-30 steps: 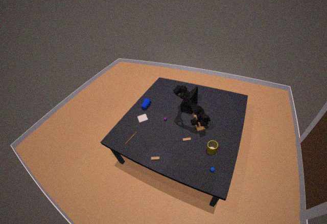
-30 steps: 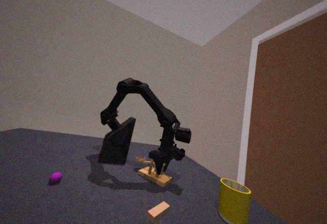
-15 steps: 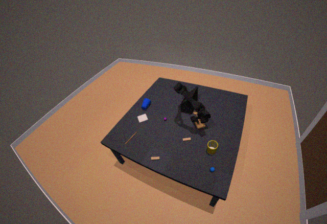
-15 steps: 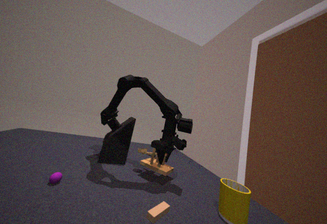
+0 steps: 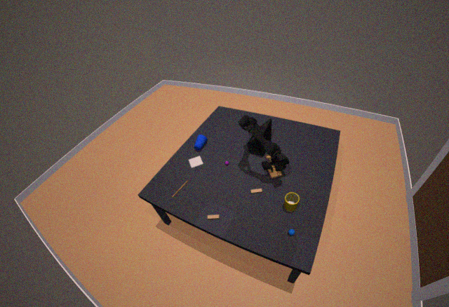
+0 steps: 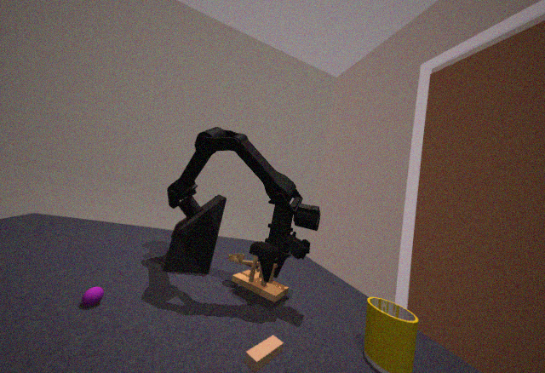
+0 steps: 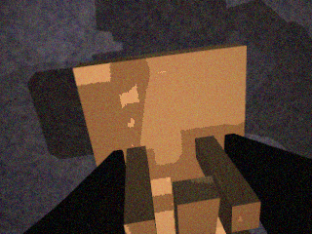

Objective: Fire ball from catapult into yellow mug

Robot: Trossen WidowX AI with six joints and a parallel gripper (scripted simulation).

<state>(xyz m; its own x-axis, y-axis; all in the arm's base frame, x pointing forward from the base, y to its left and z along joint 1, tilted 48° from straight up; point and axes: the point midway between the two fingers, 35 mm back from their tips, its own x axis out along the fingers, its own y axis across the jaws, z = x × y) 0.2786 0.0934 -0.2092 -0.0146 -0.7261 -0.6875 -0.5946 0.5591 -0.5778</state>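
The wooden catapult (image 5: 276, 174) (image 6: 273, 292) (image 7: 200, 93) is in my gripper (image 5: 272, 167) (image 6: 271, 275) (image 7: 175, 151), which is shut on its two uprights. The base looks slightly raised, with its shadow apart beneath it. The throwing arm's cup (image 6: 236, 257) (image 5: 268, 157) points back toward the robot's base; no ball shows in it. The yellow mug (image 5: 290, 205) (image 6: 389, 338) stands upright on the table beyond the catapult. A purple ball (image 5: 226, 162) (image 6: 93, 296) lies on the table to the left. A blue ball (image 5: 291, 232) lies past the mug.
A wooden block (image 5: 255, 190) (image 6: 265, 348) lies near the catapult; another block (image 5: 212, 216) lies near the table edge. A blue cylinder (image 5: 200, 141), a white square (image 5: 196, 161) and a thin stick (image 5: 179, 188) lie on the left side.
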